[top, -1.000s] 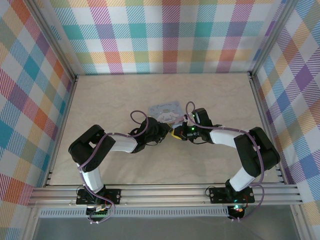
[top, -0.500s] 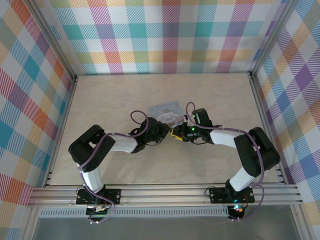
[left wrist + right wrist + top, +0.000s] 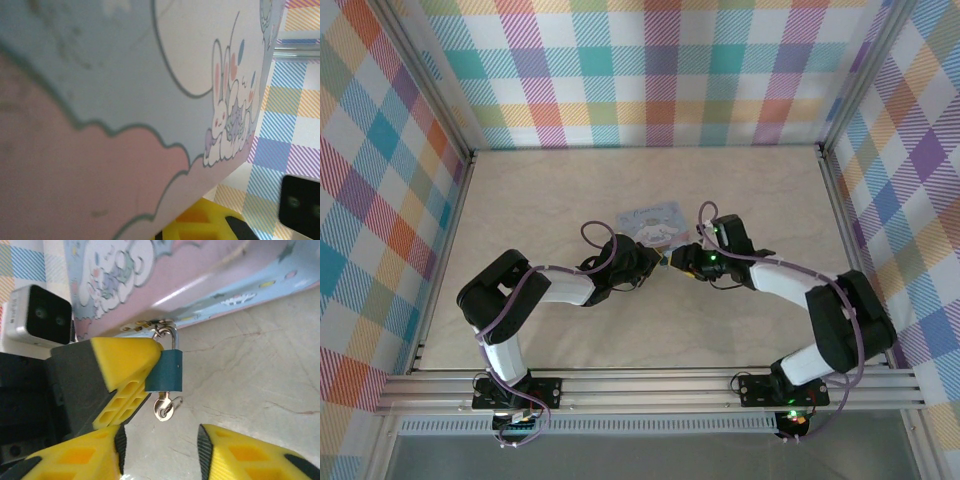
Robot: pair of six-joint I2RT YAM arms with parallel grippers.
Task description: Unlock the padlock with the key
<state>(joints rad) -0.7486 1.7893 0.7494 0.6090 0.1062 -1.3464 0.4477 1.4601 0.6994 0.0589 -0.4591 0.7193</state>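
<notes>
Quick update: compared with half a second ago in the top view, the right arm has swung its elbow out toward the right wall and the wrist sits a bit further back. The left arm hasn't budged.

In the right wrist cam, the right end effector (image 3: 160, 436) is wide open with nothing in it, fingers on either side of the gap just short of the key (image 3: 163, 409). The key is already stuck in the bottom of the padlock (image 3: 167, 371), which hangs off the latch of the pastel box (image 3: 215, 270) just above the desk (image 3: 260, 380). The left end effector (image 3: 648, 258) has a yellow finger (image 3: 127, 365) pressed against the padlock's side; can't tell if it's actually clamped.

My guess is it's let go of the key and is backing away from it. The shackle looks unopened.
</notes>
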